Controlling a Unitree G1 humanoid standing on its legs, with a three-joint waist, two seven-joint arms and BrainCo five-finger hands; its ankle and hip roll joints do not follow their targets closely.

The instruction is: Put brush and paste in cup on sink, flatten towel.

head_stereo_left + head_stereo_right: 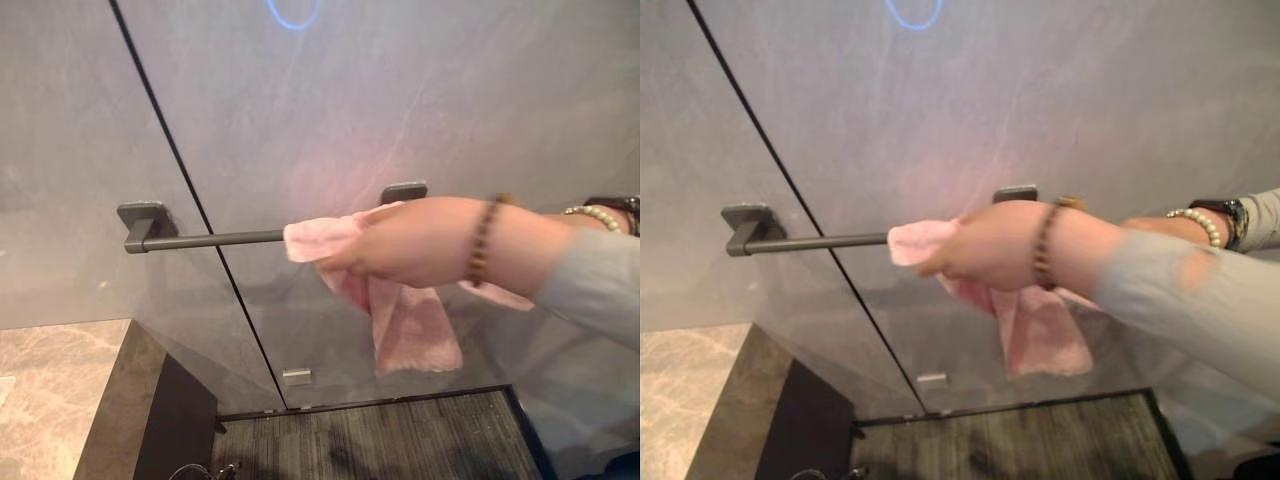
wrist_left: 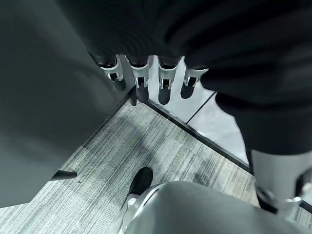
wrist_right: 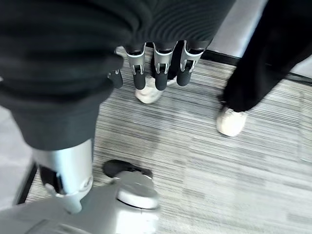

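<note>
On the dark rail (image 1: 215, 239) fixed to the grey wall (image 1: 420, 90), a pink towel (image 1: 410, 320) hung bunched, and a person's hand (image 1: 400, 245) with a bead bracelet (image 1: 482, 240) gripped its top. Both robot hands were well above the striped floor (image 3: 234, 170), well apart from the towel. The left hand (image 2: 146, 73) had relaxed fingers and held nothing; the right hand (image 3: 161, 63) likewise hung empty with fingers loose, above a person's white shoes (image 3: 231, 122).
</note>
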